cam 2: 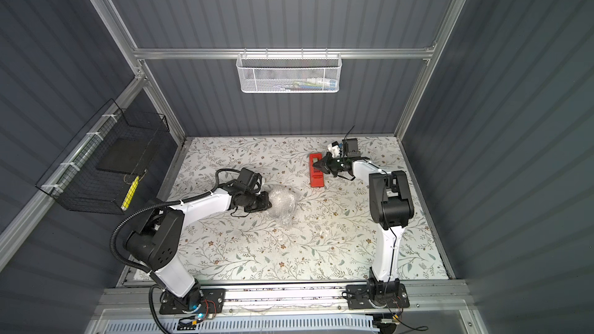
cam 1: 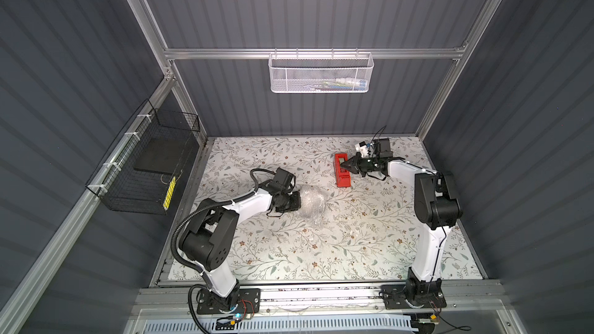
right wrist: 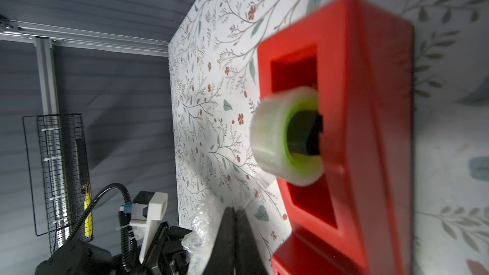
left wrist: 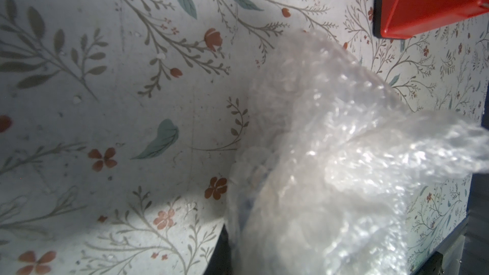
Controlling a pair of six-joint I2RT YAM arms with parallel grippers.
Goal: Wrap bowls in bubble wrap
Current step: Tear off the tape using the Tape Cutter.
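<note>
On the left wall hangs a black wire basket (cam 1: 141,168) holding a dark flat slab and something yellow, clear of the table (cam 1: 321,252) with its flowered top.

The left arm reaches in low from the front-left corner. The left gripper (cam 1: 296,203) is pushed into the left side of the wrap (cam 1: 311,204), near the middle of the table. In the left wrist view the wrap (left wrist: 330,154) bunches up right at the jaws and hides them. From here it looks grasped, the jaws closed on a fold of the plastic. The wrap is gathered into a rounded, shiny bundle with a loose tail pointing toward the front edge. The bowl is somewhere inside that bundle. I cannot make it out through the layers.

Above the back edge, a white mesh basket (cam 1: 321,72) hangs on the rail with a few small items in it.

Right of the bundle and nearer the back edge lies the red dispenser (cam 1: 342,171), well apart from the wrap. Its tape roll (right wrist: 285,136) with a green core sits in the slot.

The right arm comes from the front-right corner and bends back toward the left. The right gripper (right wrist: 234,211) is clenched, its dark fingertips pressed together just above the dispenser's top. I cannot tell whether any tape is pinched between them.
</note>
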